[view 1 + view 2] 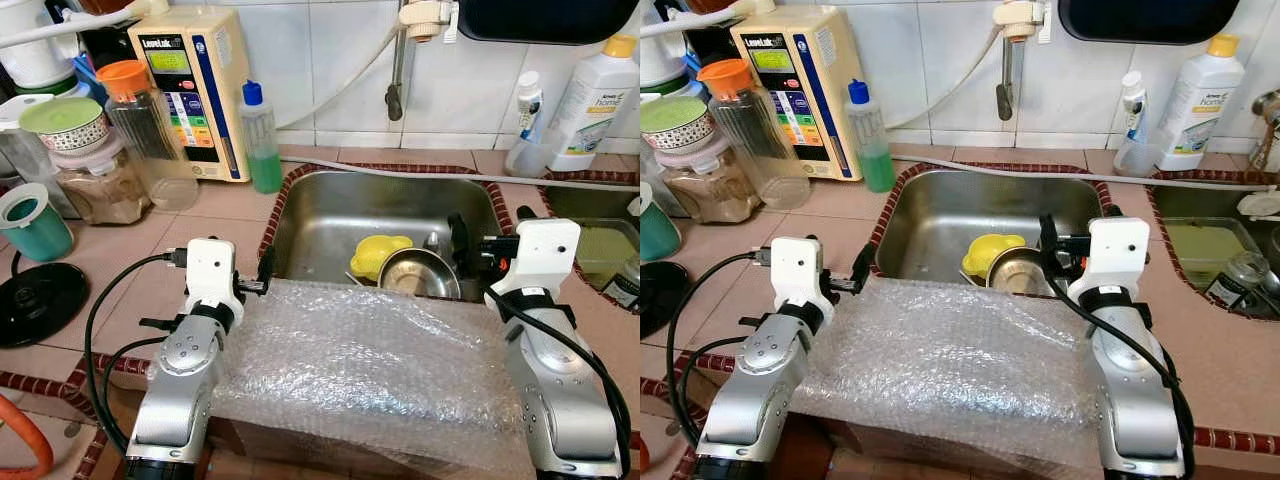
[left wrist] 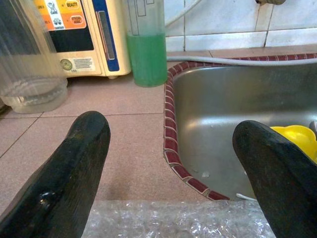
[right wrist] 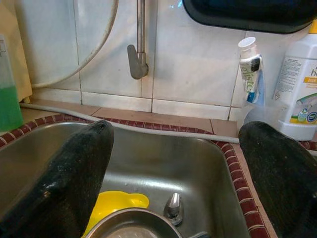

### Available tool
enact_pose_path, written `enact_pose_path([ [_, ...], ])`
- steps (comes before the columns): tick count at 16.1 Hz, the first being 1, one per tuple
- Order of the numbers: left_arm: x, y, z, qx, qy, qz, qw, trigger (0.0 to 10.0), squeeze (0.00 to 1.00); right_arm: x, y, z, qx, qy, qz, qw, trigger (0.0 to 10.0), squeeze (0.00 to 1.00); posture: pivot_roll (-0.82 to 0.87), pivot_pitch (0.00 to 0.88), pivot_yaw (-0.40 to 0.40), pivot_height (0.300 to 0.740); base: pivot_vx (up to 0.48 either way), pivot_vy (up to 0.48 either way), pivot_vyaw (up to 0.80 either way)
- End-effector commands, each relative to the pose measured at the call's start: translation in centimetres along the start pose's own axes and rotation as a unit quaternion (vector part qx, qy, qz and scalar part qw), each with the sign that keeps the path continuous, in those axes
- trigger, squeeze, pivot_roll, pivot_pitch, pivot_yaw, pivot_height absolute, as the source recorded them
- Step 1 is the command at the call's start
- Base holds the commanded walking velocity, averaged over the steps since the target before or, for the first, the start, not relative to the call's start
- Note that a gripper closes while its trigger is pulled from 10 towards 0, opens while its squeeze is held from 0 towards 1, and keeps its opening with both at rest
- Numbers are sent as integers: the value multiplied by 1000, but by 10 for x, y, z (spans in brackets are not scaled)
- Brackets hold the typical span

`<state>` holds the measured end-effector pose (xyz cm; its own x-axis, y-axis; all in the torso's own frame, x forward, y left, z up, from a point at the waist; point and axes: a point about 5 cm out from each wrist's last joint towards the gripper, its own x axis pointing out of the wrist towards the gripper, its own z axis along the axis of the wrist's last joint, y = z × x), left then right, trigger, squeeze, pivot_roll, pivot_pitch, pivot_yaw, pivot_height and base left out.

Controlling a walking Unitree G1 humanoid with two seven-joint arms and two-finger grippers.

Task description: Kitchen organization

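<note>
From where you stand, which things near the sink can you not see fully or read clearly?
- Steel bowl in the sink: near side hidden by the bubble wrap, head views.
- Yellow item: partly behind the bowl; kind unclear.
- White bottle: label cut by the right edge, right wrist view.
- Cream appliance: panel text too small.
- Dark object on the wall: cut by the top edge.

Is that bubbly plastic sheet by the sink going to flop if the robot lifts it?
Probably yes. The bubble wrap already droops over the counter's front edge, so it looks floppy and should sag between the left gripper and the right gripper. It is thin and see-through, so likely very light.
</note>
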<state>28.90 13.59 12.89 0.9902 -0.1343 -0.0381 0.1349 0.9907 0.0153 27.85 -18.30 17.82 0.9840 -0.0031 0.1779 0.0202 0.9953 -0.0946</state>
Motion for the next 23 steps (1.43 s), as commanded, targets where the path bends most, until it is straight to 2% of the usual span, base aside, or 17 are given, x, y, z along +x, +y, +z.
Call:
enact_pose_path([
  [1,-1,0,5,9,-5,-1,1000,10000,0,1,2,7,1,-11,1,1000,10000,0,-33,0,102,740,-251,0,0],
  [13,3,0,8,12,-7,-4,1000,10000,0,5,1,9,2,-16,-3,1000,10000,0,-33,0,103,740,-273,0,0],
  [22,3,-3,5,9,-7,-11,1000,10000,0,5,2,10,3,-16,1,1000,10000,0,-37,0,96,740,0,0,0],
  [23,2,-5,5,-2,-10,-16,1000,10000,0,5,3,9,3,-15,3,1000,10000,0,-37,0,93,740,0,0,0],
])
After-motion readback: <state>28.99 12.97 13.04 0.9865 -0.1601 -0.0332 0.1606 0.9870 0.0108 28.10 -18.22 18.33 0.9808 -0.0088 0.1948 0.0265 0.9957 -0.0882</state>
